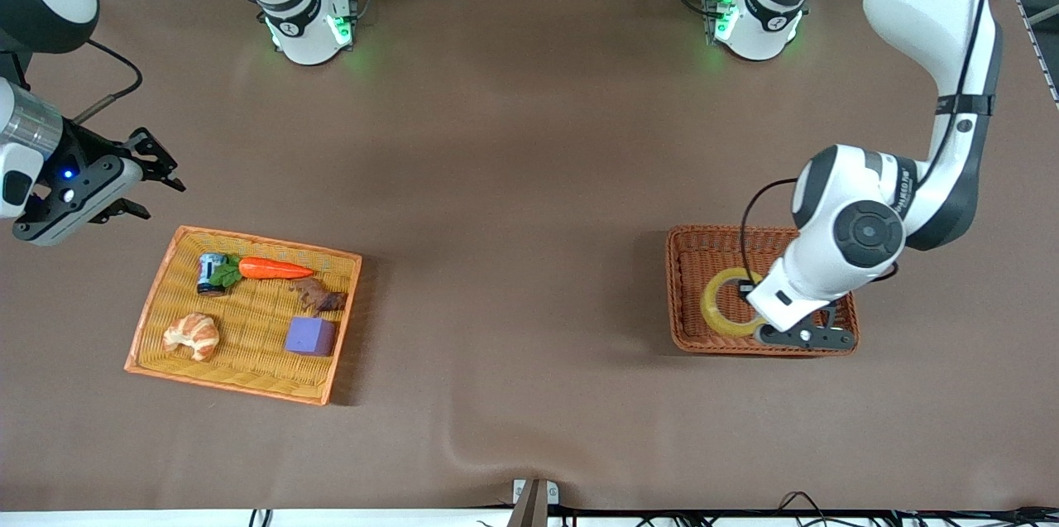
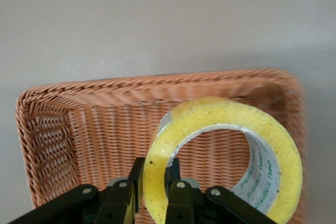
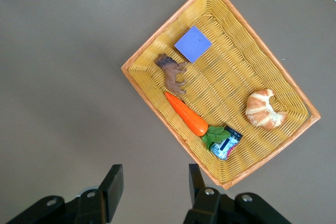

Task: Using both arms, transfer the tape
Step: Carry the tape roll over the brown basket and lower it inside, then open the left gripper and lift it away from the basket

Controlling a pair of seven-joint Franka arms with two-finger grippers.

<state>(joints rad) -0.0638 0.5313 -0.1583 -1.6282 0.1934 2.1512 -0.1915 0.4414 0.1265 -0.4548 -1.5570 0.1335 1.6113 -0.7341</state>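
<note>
While left gripper [image 2: 156, 192] hangs over brown basket [image 1: 687, 328], fingers pinch wall of tape [image 2: 220, 150], one finger inside hole, one outside. Tape is held tilted over basket at left arm's end of table, hole seen from above. Right gripper [image 1: 145, 179] waits, fingers spread, over bare table at about 11 o'clock from yellow basket [image 1: 149, 320]. Left arm much nearer tape; likely next: let tape go into basket.

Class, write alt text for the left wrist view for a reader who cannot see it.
The left gripper pinches the wall of a yellowish translucent ring of packing tape, tilted up over a brown rectangular wicker basket on a brown table.
</note>
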